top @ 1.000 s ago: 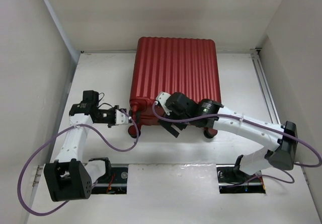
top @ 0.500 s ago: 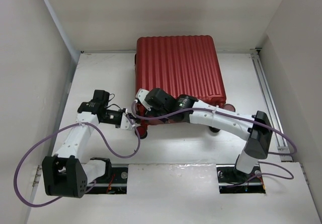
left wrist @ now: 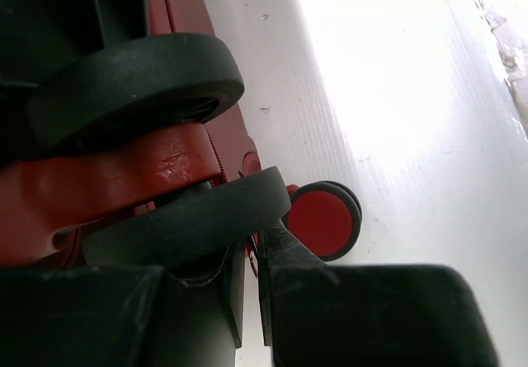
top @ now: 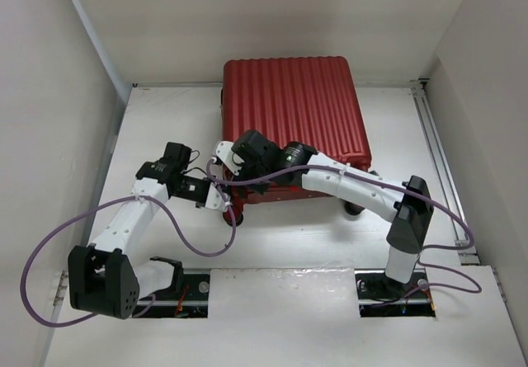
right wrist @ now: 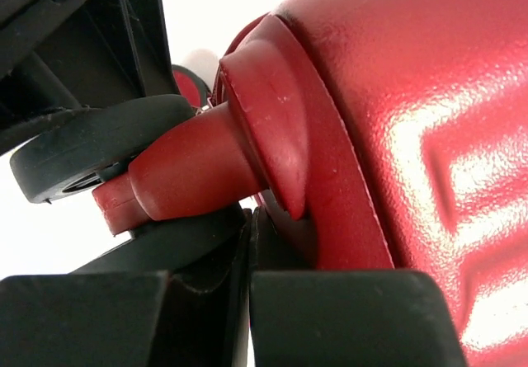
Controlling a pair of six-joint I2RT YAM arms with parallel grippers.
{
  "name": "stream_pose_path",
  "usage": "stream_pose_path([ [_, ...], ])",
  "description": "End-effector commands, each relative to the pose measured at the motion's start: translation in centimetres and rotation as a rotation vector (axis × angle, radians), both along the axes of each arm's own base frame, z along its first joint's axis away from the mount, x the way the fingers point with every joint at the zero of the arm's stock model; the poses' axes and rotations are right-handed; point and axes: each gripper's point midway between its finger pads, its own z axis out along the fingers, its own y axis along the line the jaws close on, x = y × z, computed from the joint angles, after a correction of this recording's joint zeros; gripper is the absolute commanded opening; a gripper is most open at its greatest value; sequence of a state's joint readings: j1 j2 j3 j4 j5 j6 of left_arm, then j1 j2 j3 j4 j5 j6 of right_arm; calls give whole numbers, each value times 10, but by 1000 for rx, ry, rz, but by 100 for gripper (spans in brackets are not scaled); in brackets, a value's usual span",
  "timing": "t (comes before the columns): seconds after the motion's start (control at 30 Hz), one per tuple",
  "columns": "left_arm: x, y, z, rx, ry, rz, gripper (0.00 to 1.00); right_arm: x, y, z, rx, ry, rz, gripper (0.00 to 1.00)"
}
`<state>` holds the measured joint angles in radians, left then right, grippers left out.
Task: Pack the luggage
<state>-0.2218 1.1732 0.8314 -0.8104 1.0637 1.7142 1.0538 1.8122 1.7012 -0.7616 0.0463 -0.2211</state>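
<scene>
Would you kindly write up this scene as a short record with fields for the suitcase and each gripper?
object: luggage, dark red, closed, lying flat, ribbed shell up
left gripper: fingers together, against the near-left corner wheel
right gripper: fingers together, under that same wheel's red mount
surface: white table

luggage [top: 289, 107]: hard ribbed shell of dark-red plastic, finely pebbled, with a glossy sheen. wheel [left wrist: 136, 74]: matt black tread, rubber-like, on a smooth red plastic fork. table [top: 280, 239]: white, smooth, matt.
</scene>
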Motion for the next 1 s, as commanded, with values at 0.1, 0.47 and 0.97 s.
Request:
stream_pose_path([
  [0.1,-82,-29,18,-97,366,-177,0,74,88,92,468,-234,-46,0],
  [0.47,-63,-25,9,-72,439,-38,0,31,-125,96,311,-58,-548,100],
  [0.97,-50,-19,1,-80,454,52,0,42,-286,51,256,-68,-720,100],
])
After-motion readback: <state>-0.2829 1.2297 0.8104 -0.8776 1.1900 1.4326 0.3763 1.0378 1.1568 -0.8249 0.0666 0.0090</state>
